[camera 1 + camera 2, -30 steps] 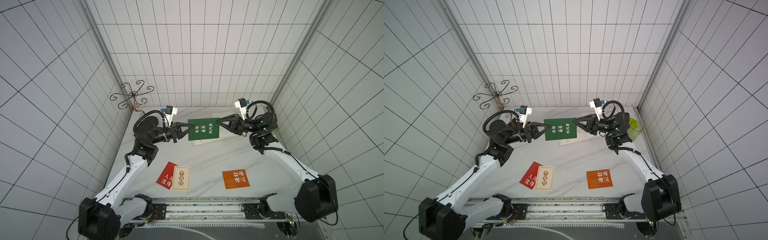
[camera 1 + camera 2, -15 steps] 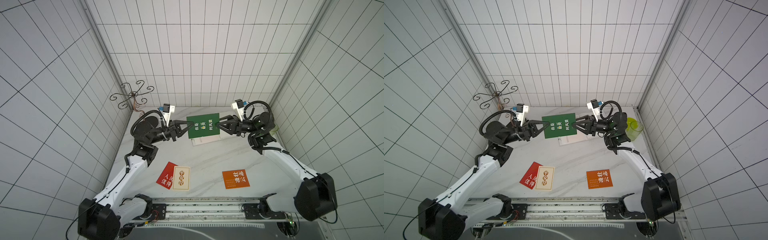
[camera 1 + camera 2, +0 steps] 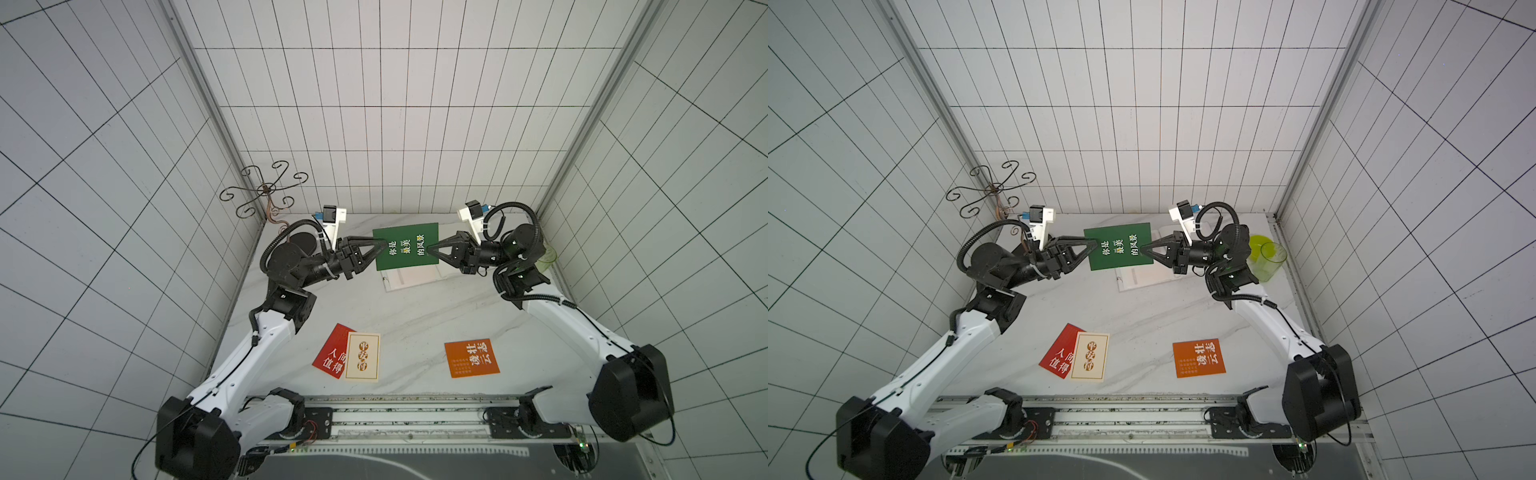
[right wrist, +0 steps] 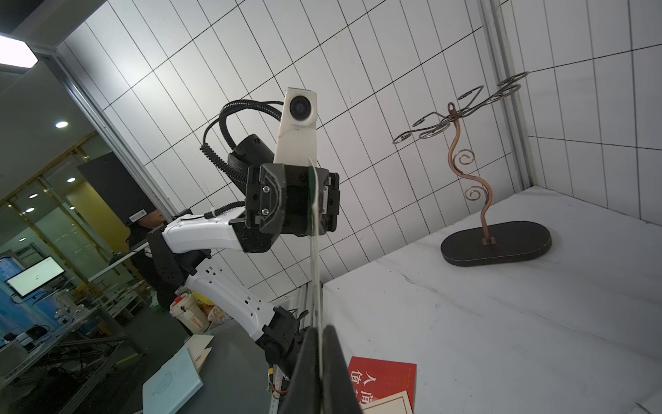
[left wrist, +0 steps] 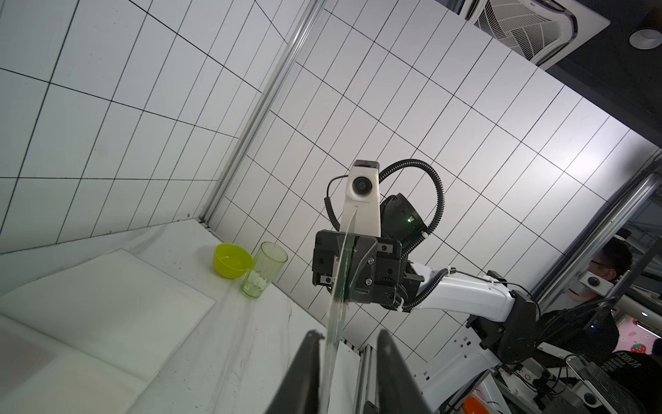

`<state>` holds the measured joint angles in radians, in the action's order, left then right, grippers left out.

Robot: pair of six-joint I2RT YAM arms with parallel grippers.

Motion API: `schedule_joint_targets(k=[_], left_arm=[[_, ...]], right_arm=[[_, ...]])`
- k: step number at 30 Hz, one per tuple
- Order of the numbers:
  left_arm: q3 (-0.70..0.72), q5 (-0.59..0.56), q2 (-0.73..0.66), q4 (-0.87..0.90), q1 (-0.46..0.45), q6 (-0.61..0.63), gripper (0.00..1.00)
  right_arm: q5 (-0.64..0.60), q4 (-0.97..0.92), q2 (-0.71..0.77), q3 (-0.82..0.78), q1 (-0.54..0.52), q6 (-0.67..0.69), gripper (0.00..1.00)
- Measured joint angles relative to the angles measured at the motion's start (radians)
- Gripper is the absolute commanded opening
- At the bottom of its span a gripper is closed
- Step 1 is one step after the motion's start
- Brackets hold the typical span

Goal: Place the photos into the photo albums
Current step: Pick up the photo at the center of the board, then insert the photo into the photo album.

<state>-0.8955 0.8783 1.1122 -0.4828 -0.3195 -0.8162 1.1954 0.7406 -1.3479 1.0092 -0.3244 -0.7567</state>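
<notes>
White-tiled walls close in a marble counter on three sides. In the far left corner is a curly wire stand, out of the way.

Just right of it, the left fingers are spread apart, one on each side of the green card's left edge, without pinching it. The green card hangs in the air at the far middle of the scene, printed face up. Directly beneath it lies the album, white pages showing and its near edge peeking out from under the card.

The right fingers are clenched tight on the card's right edge, so this arm alone seems to carry it. This looks like a handover. The card is probably kept over the album so the right arm can lower it onto the page.

At the far right, by the wall, a green cup and a yellow-green bowl sit close together, clear of the work.

Nearer the robot, three more cards lie flat on the counter. On the left is a red card with a cream card overlapping its right side. Well to the right lies an orange card alone.
</notes>
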Motion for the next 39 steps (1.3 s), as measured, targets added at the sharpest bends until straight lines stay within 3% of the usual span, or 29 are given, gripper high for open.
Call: schedule_joint_targets(k=[5,13,20,29,39], left_arm=[[-0.077,-0.117,0.037,0.183,-0.007,0.098,0.54],[-0.322,-0.406,0.211,0.537,-0.098,0.304,0.55],[-0.512,-0.599,0.470,0.730,-0.233,0.436,0.55],[-0.626,-0.639,0.769,0.817,-0.285,0.462,0.54],[-0.760,-0.642,1.006,0.858,-0.295,0.462,0.53]], right_arm=[[-0.062,-0.043,-0.034,0.023,0.111,0.037,0.00],[-0.181,-0.291,-0.174,0.152,0.226,0.189,0.00],[-0.309,-0.564,-0.281,0.220,0.294,0.357,0.00],[-0.465,-0.793,-0.346,0.230,0.319,0.488,0.00],[-0.521,-0.883,-0.391,0.230,0.318,0.514,0.00]])
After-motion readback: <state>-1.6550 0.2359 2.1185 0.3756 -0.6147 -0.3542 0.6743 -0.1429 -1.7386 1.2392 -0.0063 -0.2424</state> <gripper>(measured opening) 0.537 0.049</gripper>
